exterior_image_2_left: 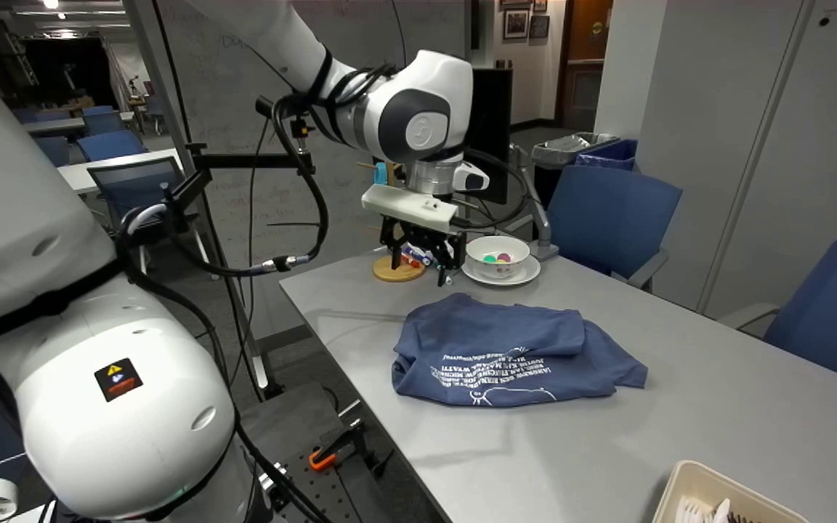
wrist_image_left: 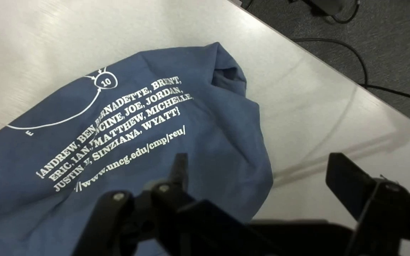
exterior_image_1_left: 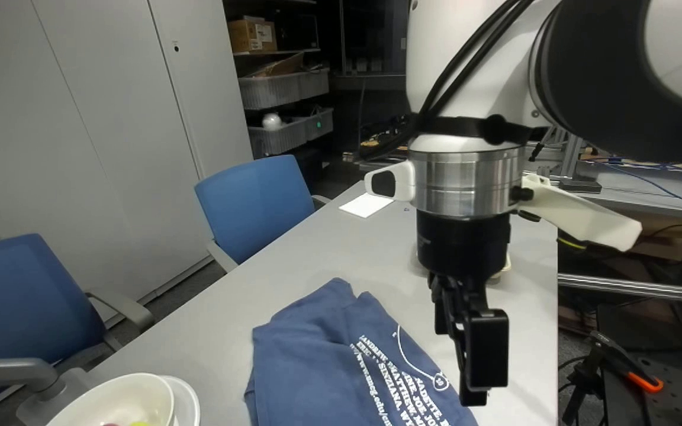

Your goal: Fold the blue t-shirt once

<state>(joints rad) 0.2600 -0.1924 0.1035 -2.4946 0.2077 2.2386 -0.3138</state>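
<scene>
The blue t-shirt [exterior_image_2_left: 491,334] lies rumpled on the grey table [exterior_image_2_left: 593,443], with white lettering and a white line drawing on it. It shows in both exterior views [exterior_image_1_left: 311,355], and its lower part is cut off in one of them. In the wrist view the t-shirt [wrist_image_left: 222,138] has a small raised fold with a dark opening at its upper right. My gripper [exterior_image_2_left: 418,274] is open and empty, pointing down above the table by the t-shirt's edge. In the wrist view the gripper [wrist_image_left: 260,165] has one finger over the cloth and one over bare table.
A white bowl [exterior_image_2_left: 495,265] with coloured balls stands on a white plate [exterior_image_2_left: 527,274] behind the t-shirt. A round wooden board [exterior_image_2_left: 393,271] and markers [exterior_image_2_left: 417,256] are beside it. A beige cutlery tray [exterior_image_2_left: 687,472] is at the near edge. Blue chairs [exterior_image_1_left: 258,201] line the table.
</scene>
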